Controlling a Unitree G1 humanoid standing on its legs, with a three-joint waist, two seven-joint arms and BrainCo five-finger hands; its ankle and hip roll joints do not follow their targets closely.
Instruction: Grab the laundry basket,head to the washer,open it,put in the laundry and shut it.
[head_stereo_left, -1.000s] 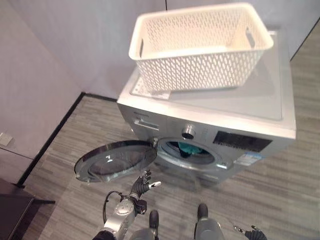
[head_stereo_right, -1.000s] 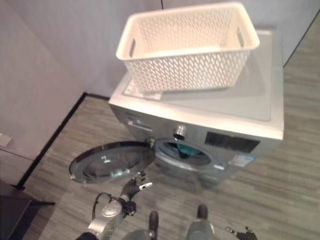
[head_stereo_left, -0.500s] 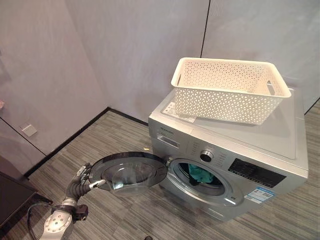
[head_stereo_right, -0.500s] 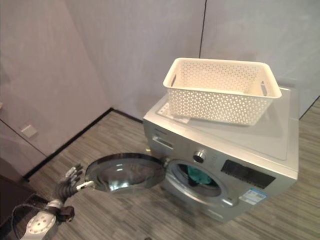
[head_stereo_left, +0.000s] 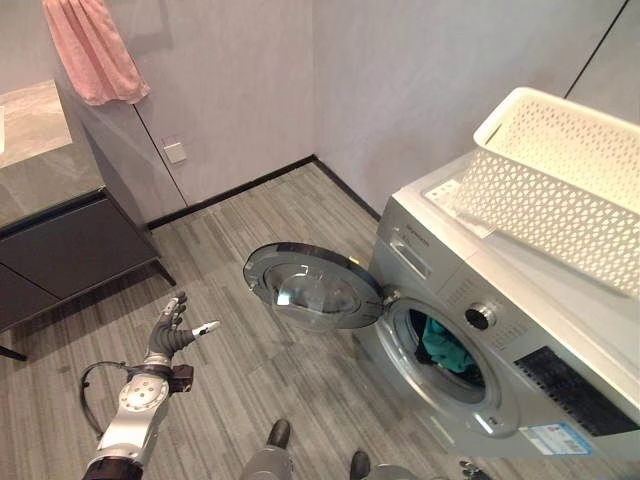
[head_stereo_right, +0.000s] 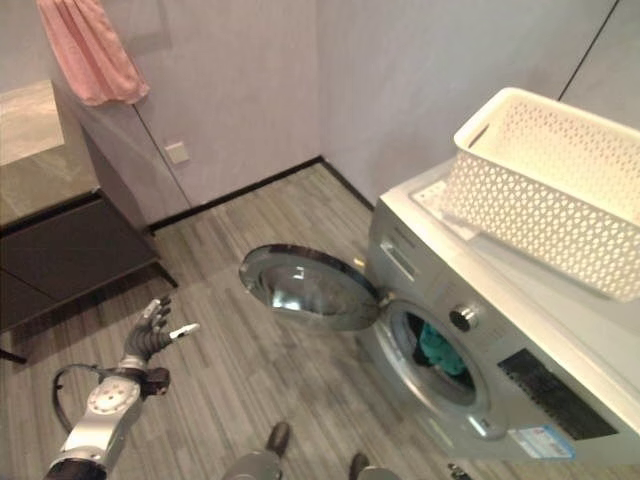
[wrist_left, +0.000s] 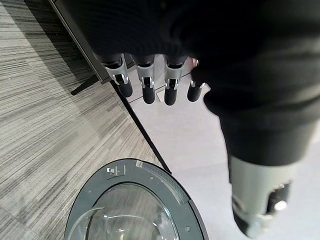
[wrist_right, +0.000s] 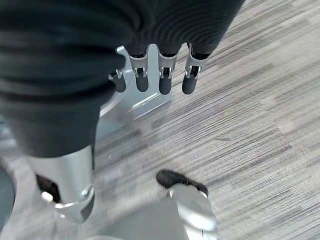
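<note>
Round glass-fronted washer door (head_stereo_left: 315, 290) swung wide open, hinged at the front of the silver washer (head_stereo_left: 500, 330), teal laundry (head_stereo_left: 445, 345) already bunched inside the drum and the white perforated laundry basket (head_stereo_left: 560, 185) resting empty on top. Off to the door's left, well apart from it over the grey floor (head_stereo_left: 250, 380): left robot hand (head_stereo_left: 172, 335), fingers straight and holding nothing, farther from the door's rim. Right robot hand (wrist_right: 160, 75) hanging low over the floor, fingers relaxed, also empty.

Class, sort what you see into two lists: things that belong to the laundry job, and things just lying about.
Belongs to the job: washer, its open door, teal laundry in the drum, white basket on top, open left hand.

Just about: pink towel, dark cabinet, wall socket.
</note>
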